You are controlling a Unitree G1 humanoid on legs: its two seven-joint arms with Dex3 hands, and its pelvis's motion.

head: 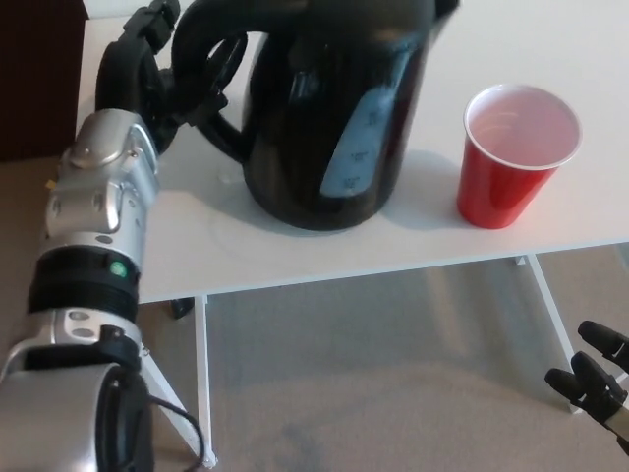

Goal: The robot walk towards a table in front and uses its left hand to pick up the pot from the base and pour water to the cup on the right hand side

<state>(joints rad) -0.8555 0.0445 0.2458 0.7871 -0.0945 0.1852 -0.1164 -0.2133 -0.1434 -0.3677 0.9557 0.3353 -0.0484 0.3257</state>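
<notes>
- Head view: the left hand [162,69] comes in over the desk's left edge and is opening around the black loop handle of the pot [334,108], one finger still through the handle's opening.
- The pot, a glossy black electric kettle, lies just right of that hand, near the middle of the white desk [295,246] and back from the front edge. Whether its bottom touches the desk or is lifted slightly, I cannot tell.
- The kettle's long axis runs up and down, and the body leans a little to the right at the top; its handle points toward the desk's left edge and its upper rim toward the right.
- A pale blue-grey water-level window runs down the kettle's front; the small marks on it are too blurred to read.
- The red cup [518,152] stands upright near the desk's front right part, apart from the kettle, its pale inside showing.
- The right hand [595,383] hangs below the desk's front edge at the lower right, over the carpet, fingers spread and holding nothing.
</notes>
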